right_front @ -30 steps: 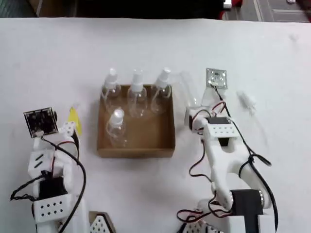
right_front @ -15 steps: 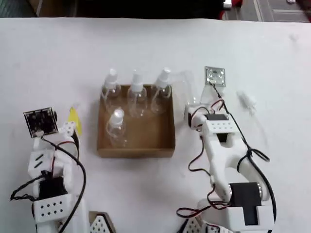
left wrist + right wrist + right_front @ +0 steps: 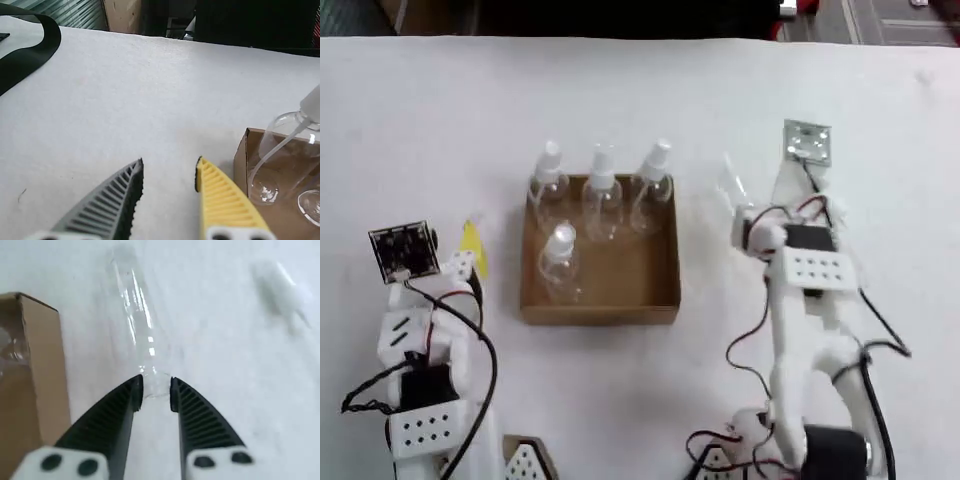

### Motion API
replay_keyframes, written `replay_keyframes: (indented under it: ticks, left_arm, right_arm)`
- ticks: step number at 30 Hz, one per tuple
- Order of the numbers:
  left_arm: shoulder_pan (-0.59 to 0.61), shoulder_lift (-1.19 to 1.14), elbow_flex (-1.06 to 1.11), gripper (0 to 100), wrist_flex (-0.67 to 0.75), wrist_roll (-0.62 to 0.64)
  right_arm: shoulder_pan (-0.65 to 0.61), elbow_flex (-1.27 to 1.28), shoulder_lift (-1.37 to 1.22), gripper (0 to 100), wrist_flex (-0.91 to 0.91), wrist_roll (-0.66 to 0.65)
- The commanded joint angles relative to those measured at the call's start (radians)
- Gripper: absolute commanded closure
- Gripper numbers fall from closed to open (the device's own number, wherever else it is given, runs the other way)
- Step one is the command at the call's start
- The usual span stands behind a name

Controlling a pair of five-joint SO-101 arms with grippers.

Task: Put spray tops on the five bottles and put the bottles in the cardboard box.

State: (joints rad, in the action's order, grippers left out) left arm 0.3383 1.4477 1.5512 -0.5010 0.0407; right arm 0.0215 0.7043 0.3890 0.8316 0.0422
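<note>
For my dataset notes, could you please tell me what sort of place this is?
Likely an indoor robotics workbench: a white-covered table, a cardboard box holding spray bottles, and the right gripper gripping an uncapped bottle.

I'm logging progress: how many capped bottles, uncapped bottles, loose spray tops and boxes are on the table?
Capped bottles: 4
Uncapped bottle: 1
Loose spray top: 1
Box: 1
Total: 7

Bottles [image 3: 602, 205] crowd the cardboard box [image 3: 600, 313] except its near-right corner
</note>
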Motion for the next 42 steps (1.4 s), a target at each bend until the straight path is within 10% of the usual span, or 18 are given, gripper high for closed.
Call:
replay_keyframes:
  ticks: [1,16,26,35,42]
  left_arm:
    - [-0.012,0.012,-0.009,83,0.029,-0.008]
    - [-0.013,0.012,-0.008,83,0.029,-0.008]
    - [-0.013,0.012,-0.008,83,0.029,-0.008]
    - [-0.013,0.012,-0.008,83,0.029,-0.008]
    - [-0.013,0.012,-0.009,83,0.029,-0.008]
  right_arm:
    - [0.122,-0.12,0.234,98.1,0.303,-0.212]
    - [0.24,-0.189,0.341,98.1,0.549,-0.405]
    - [0.14,0.155,0.351,97.6,0.57,-0.875]
    - [0.151,0.379,0.344,70.1,0.375,-1.023]
    - [0.142,0.454,0.343,73.7,0.234,-1.094]
